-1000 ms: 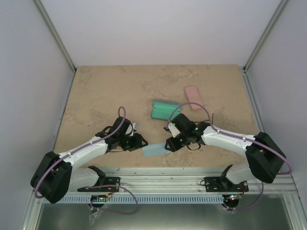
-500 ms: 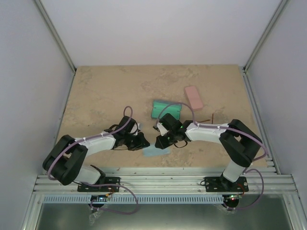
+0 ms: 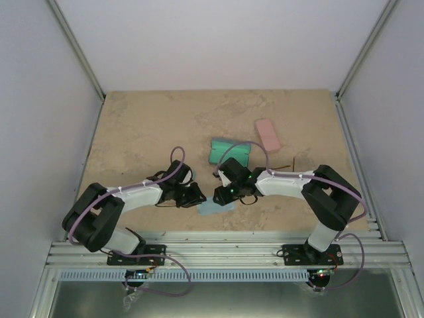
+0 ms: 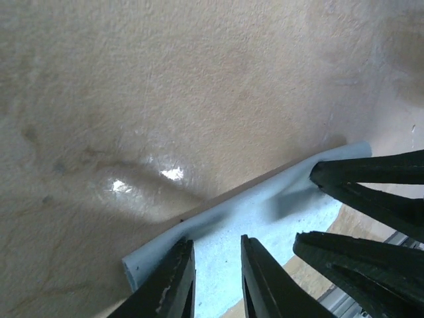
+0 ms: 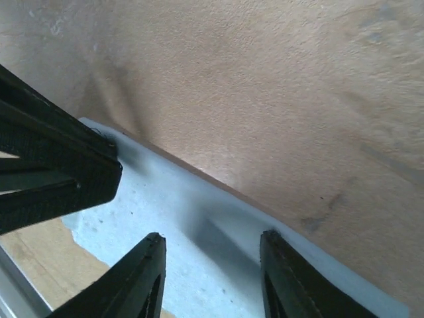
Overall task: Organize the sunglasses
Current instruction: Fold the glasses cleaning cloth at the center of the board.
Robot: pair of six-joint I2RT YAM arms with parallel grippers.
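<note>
- The sunglasses [image 3: 291, 161] show only as a thin dark shape on the table [image 3: 146, 126], right of the middle and just beyond the right forearm. It is too small to tell which pair it is.
- The right gripper [image 3: 219, 195] is low at the near middle with its fingers well apart. Both tips press on a pale blue cloth [image 3: 215, 208], and the wrist view shows the cloth [image 5: 189, 212] between the tips of that gripper [image 5: 212, 235].
- The left gripper [image 3: 197, 195] faces it from the left, with its tips on the same cloth [image 4: 265, 218]. In its own view the left gripper [image 4: 215, 242] has only a narrow gap between its fingers, and the cloth lies flat beneath them.
- The two grippers sit tip to tip, very close over the cloth.
- A green case [image 3: 228, 152] lies just beyond the right gripper. A pink case [image 3: 267, 135] lies farther away to the right, apart from the green one.
- The surface is a tan, mottled, stone-look top, with small bright glare spots in the left wrist view.
- Plain white walls [image 3: 218, 40] stand on the left, far and right sides, with metal posts at the far corners.
- A metal rail [image 3: 232, 246] runs along the near edge and carries both bases. The cloth lies close to that edge.
- The broadest stretch of bare top lies far and to the left of the arms.
</note>
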